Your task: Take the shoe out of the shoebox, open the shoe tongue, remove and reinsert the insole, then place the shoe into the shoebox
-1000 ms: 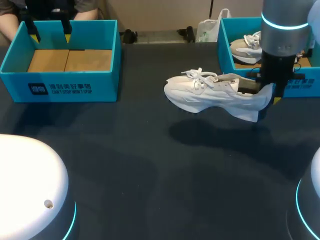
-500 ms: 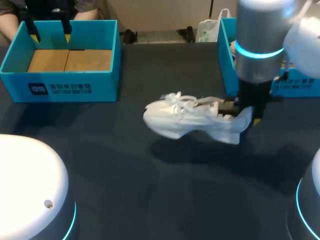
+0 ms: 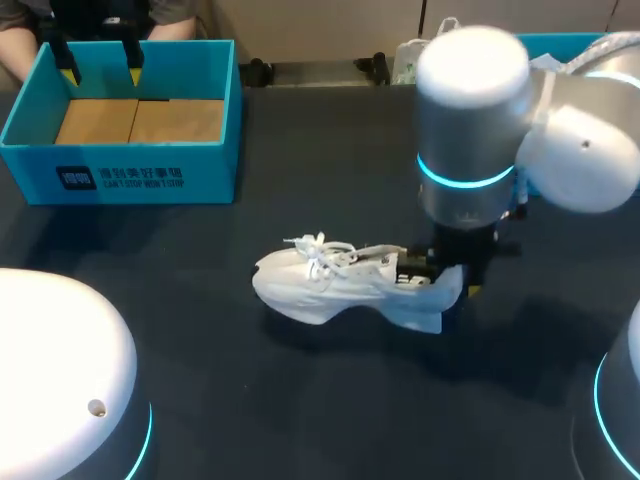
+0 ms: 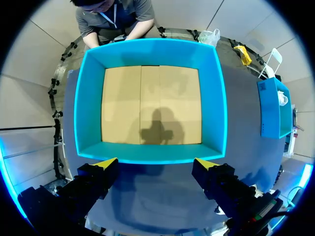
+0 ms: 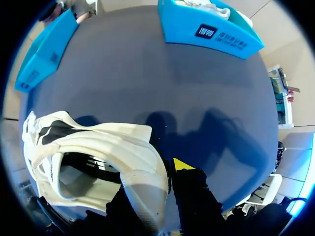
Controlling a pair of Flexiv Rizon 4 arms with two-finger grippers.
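- the dark worktop (image 3: pixel 300 400) carries two teal boxes at its far side and a white shoe near its middle.
- the right arm (image 3: pixel 470 130) comes in from the right and reaches to the middle of the worktop, its wrist pointing straight down over the shoe's heel.
- the left shoebox (image 3: pixel 130 170) stands at the far left, open at the top, with a bare brown cardboard floor. the left wrist view looks straight down into it (image 4: pixel 152 153).
- the right shoebox (image 5: pixel 216 34) stands at the far right, well apart from the held shoe. in the head view the arm hides most of it. a second white shoe (image 5: pixel 206 6) lies inside it.
- the white sneaker (image 3: pixel 330 285) is outside both boxes, near the middle of the worktop, toe toward my left, sole down, loose laces on top. it hangs low over the surface with its shadow just beneath; i cannot tell whether the sole touches. in the right wrist view its mouth (image 5: pixel 123 147) gapes open.
- the right tool (image 3: pixel 455 280) is clamped on the heel collar, one finger inside the shoe and the yellow-tipped one (image 5: pixel 182 164) outside.
- the left tool (image 4: pixel 155 164) hangs over the left shoebox with its fingers wide apart and nothing between them.
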